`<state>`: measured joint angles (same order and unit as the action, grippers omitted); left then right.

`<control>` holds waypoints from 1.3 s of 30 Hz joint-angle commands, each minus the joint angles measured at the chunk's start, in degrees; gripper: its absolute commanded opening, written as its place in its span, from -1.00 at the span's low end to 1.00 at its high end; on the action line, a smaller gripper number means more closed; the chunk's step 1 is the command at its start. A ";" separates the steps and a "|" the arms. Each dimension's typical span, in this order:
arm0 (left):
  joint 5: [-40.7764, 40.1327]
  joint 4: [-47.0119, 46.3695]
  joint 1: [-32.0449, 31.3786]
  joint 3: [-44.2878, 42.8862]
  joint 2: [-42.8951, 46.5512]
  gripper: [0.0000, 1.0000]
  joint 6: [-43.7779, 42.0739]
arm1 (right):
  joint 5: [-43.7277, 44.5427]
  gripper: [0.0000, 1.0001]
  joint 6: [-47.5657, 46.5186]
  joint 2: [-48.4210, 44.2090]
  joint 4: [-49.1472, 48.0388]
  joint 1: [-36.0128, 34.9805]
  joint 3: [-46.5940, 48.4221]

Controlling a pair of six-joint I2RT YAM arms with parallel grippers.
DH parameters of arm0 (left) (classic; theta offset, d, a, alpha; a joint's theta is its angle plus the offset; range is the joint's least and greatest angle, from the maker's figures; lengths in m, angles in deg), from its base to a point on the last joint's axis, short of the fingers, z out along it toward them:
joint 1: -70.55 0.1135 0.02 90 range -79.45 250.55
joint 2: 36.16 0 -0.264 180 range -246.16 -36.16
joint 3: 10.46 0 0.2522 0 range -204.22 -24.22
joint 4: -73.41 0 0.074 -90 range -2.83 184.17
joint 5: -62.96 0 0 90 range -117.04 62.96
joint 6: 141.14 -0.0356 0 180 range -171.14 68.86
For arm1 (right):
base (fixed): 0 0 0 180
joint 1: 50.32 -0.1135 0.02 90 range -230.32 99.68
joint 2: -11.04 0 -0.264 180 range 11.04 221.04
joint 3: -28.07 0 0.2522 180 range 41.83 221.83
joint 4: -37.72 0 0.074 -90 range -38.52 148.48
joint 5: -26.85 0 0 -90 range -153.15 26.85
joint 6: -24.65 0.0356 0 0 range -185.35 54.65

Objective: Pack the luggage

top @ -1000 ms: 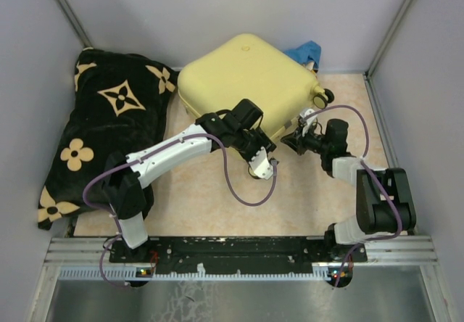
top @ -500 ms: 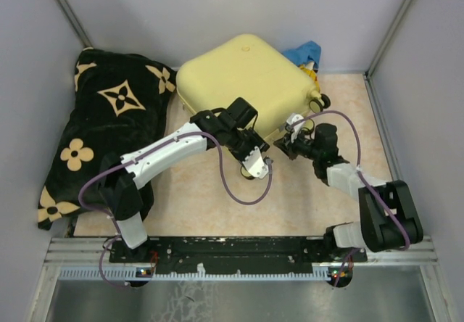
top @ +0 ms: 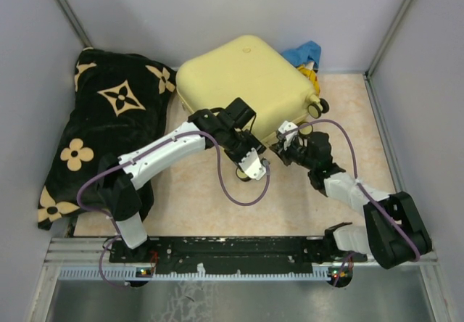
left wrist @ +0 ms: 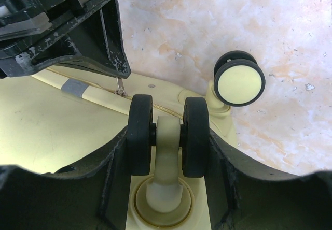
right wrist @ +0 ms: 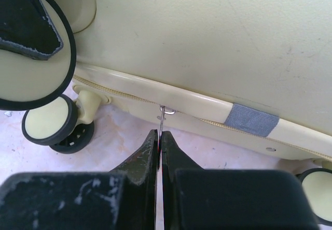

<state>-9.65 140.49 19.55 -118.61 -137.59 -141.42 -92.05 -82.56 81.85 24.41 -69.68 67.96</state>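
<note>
The pale-yellow luggage (top: 243, 79) lies closed at the back of the floor. My left gripper (top: 259, 161) is at its near corner, shut on a black double wheel (left wrist: 168, 131), one finger pressed against each side. My right gripper (right wrist: 159, 137) is shut on the thin metal zipper pull (right wrist: 162, 117) hanging from the seam along the luggage's (right wrist: 207, 43) near edge. In the top view the right gripper (top: 279, 146) is just right of the left one. The right gripper's black fingers (left wrist: 78, 33) also show in the left wrist view, above the pull (left wrist: 120, 86).
A black blanket with tan flowers (top: 109, 119) fills the left side. Blue cloth (top: 304, 50) sticks out behind the luggage. Another wheel (top: 317, 106) stands at the luggage's right corner. A grey tape patch (right wrist: 251, 120) sits on the seam. Grey walls close in three sides.
My right gripper has moved left along the luggage's near edge, still shut on the zipper pull. The left gripper shifted slightly left and nearer, keeping its hold on the wheel.
</note>
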 commanded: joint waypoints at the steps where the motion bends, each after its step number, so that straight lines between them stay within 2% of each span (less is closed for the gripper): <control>1: -0.10 5.62 1.17 -0.68 -0.38 -1.00 3.97 | -6.76 -1.00 4.25 -1.93 -3.51 -5.18 -0.95; 12: 0.42 5.94 1.42 -1.76 -1.32 -1.00 4.48 | -7.54 -1.00 12.26 -4.26 -7.63 -11.33 -4.36; 20: -0.37 8.21 1.96 -0.28 0.91 -1.00 4.44 | 10.64 -1.00 12.94 -8.73 -2.53 -6.94 -4.37; 25: -1.89 11.07 2.93 2.09 3.44 -1.00 2.88 | 18.71 -1.00 8.23 -10.56 1.06 -0.85 -1.71; 33: -2.29 13.45 5.37 3.24 4.57 -1.00 1.52 | 13.26 -1.00 2.68 -6.41 -2.51 18.35 -1.22; 39: -3.41 15.85 6.49 4.75 4.78 -1.00 -1.02 | 8.75 -1.00 3.87 3.94 -10.56 30.03 5.10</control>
<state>-6.53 144.97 22.41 -116.12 -134.55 -144.72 -83.03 -77.66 80.34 22.27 -45.13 66.89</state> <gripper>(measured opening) 0.558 0.003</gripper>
